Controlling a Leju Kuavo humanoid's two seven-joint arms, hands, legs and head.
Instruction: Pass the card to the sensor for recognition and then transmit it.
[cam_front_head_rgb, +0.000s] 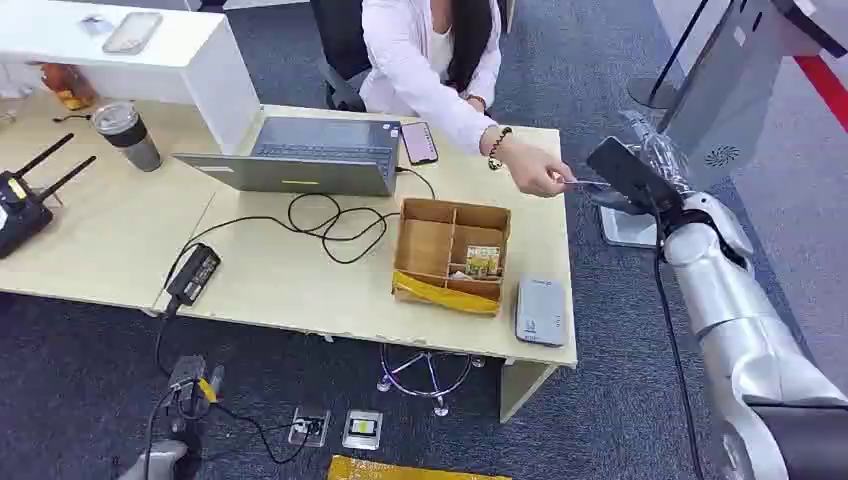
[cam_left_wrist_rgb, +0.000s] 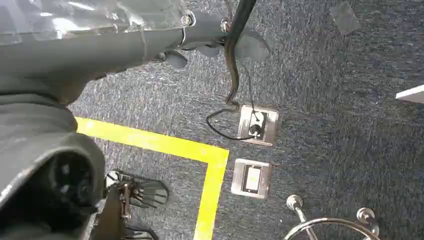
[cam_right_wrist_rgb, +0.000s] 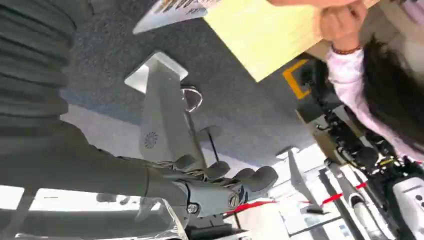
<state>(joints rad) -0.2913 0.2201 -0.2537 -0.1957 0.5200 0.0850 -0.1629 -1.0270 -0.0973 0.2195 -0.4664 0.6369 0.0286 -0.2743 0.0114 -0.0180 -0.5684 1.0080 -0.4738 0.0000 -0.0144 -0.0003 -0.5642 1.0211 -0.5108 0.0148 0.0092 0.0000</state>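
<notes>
r hand is raised off the far right corner of the desk, dark fingers out toward a person's hand; a thin pale card sits between the two, pinched by the person's fingers at one end, other end at the robot's fingertips; can't tell from head view whether the r hand has any grip on it; in the r wrist view the fingers are stretched out side by side w/ no card visible, so grip state unclear; person in a white top w/ a beaded bracelet leans over the desk from the far side; grey card reader lies flat at the near right edge of the desk, just beside a compartmented cardboard box w/ a small printed item in one near-right cell & yellow tape along its near wall; grey laptop further back, phone beside it, black cable looping to a power brick; lidded cup & black router far left; l hand hangs low over dark carpet, fingers open, nothing in them; yellow floor tape & two floor sockets under it.
</notes>
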